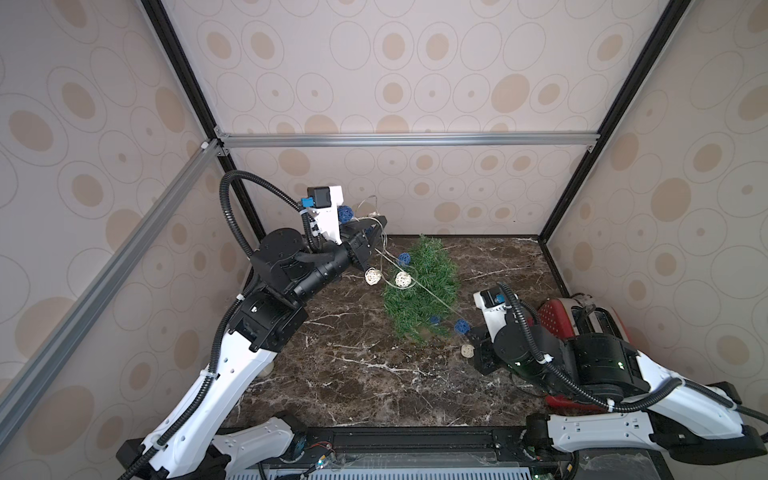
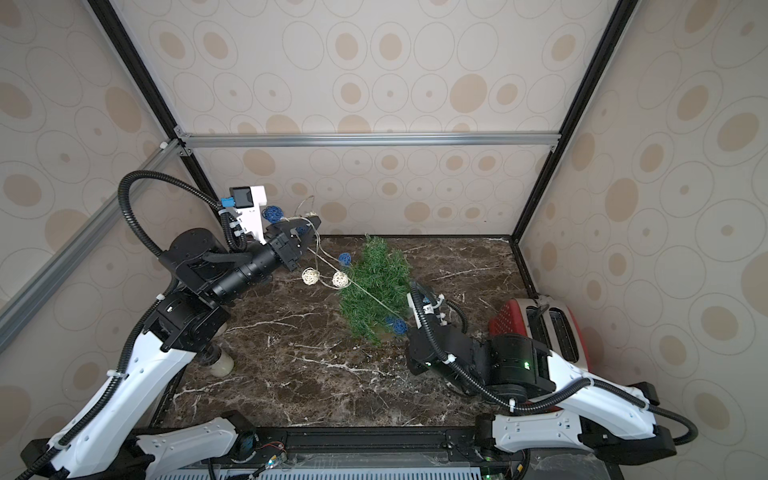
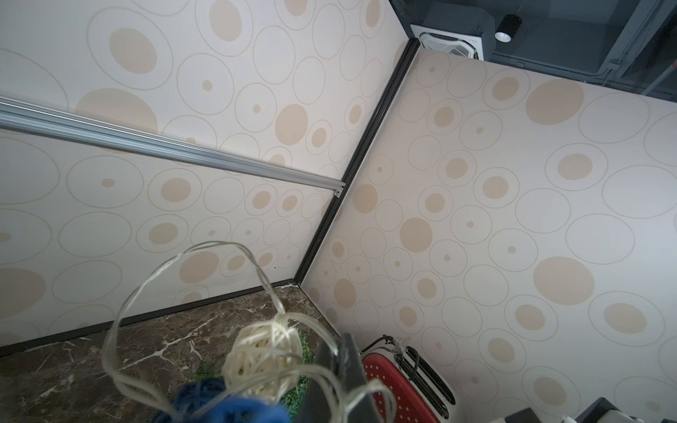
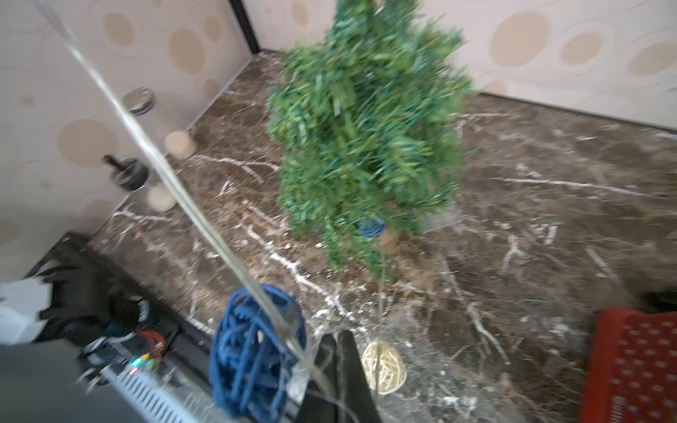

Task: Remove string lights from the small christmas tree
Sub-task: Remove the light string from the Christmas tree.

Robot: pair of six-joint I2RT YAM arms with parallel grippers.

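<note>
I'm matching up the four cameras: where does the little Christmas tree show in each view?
In a top view: tree on the table, slightly right of centre.
In a top view: tree on the table, about centre.
Left wrist: only green scraps at the bottom edge, behind the cream ball.
Right wrist: upper middle, blurred.
Shared landmark: red toaster.

right wrist view blurred: small christmas tree smeared, pot mostly hidden under branches. red toaster half behind right arm. blue ball cut off at left wrist view's edge.
</note>
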